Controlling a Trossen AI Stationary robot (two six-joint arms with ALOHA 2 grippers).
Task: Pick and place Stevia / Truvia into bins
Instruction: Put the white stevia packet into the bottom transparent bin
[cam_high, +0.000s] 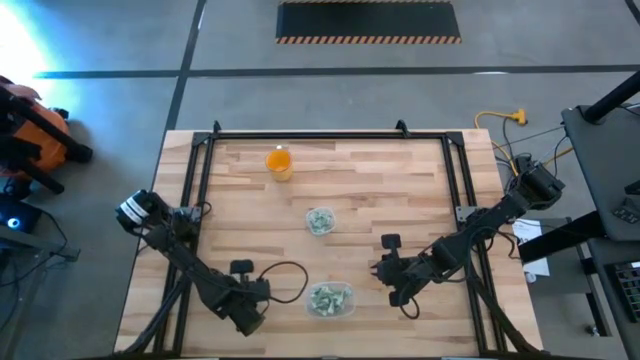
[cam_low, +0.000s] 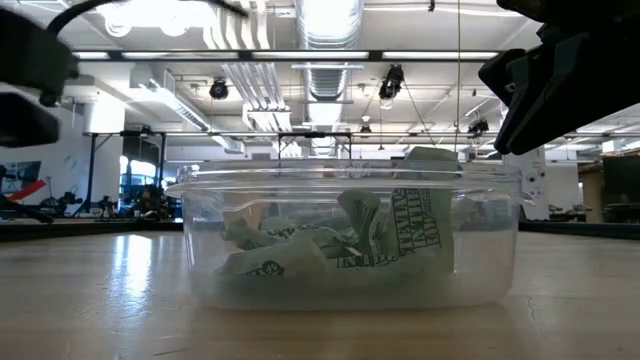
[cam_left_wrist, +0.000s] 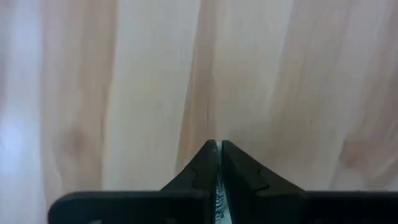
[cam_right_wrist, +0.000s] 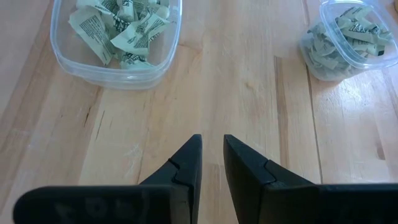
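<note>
Pale green-and-white Stevia sachets fill the larger clear tub (cam_high: 330, 300) (cam_right_wrist: 117, 37) (cam_low: 350, 240) near the table's near edge, and the small round clear cup (cam_high: 320, 220) (cam_right_wrist: 348, 37) at the table's middle. My left gripper (cam_high: 250, 308) (cam_left_wrist: 219, 149) hovers left of the tub. It is shut on a thin pale printed sachet (cam_left_wrist: 219, 198) that shows only as a sliver between the fingers. My right gripper (cam_high: 392, 275) (cam_right_wrist: 212, 146) hangs right of the tub, over bare wood. It is slightly open and empty. My left gripper pinches a sachet between its two fingers. Only the sachet's thin printed edge (cam_left_wrist: 219, 200) shows in the narrow gap, and the fingers hide the rest. The fingers point down at bare wood, and the sachet is lifted clear of it.
An orange cup (cam_high: 279, 162) stands near the table's far edge. A black frame rail (cam_high: 320, 136) runs along the far edge and down both sides. Bare wood lies between the tub and the round cup, and also under both grippers.
</note>
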